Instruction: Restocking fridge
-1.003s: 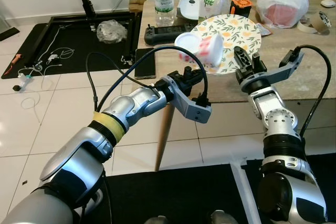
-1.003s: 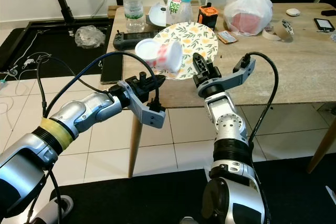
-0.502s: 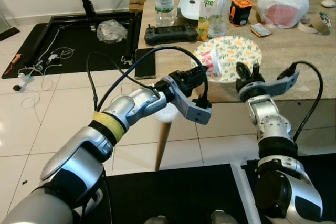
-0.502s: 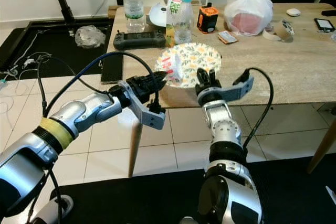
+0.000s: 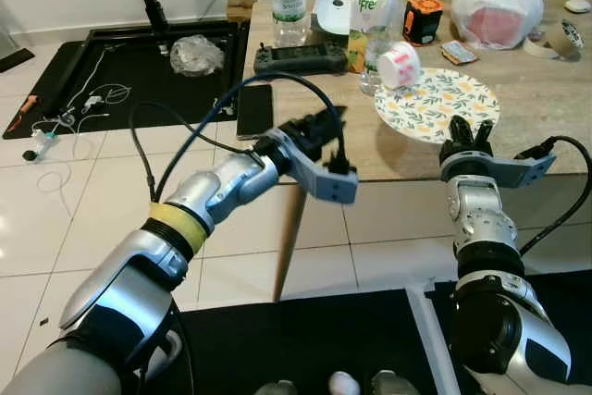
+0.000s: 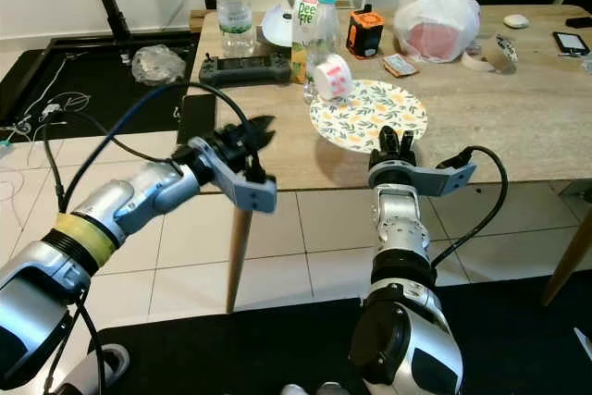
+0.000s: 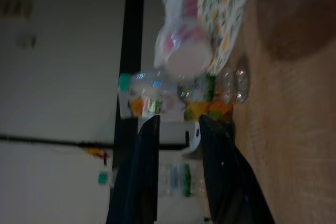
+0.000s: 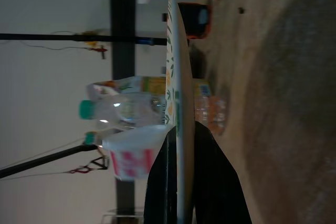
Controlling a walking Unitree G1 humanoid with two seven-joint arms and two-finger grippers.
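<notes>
The right gripper point(image 6: 396, 142) holds the near rim of the flowered plate point(image 6: 370, 116) between its two fingers, and the plate is held up above the wooden table point(image 6: 518, 117). A white yogurt cup point(image 6: 331, 75) with pink print lies tipped on its side at the far left edge of this plate, just beside the small water bottle point(image 6: 323, 30) and the juice carton point(image 6: 307, 8). The left gripper point(image 6: 257, 130) hovers near the table's left edge with its fingers a little apart, holding nothing. I judge that the restocking is at an early stage: no fridge is in sight, and cup, bottle and carton all wait at the table.
</notes>
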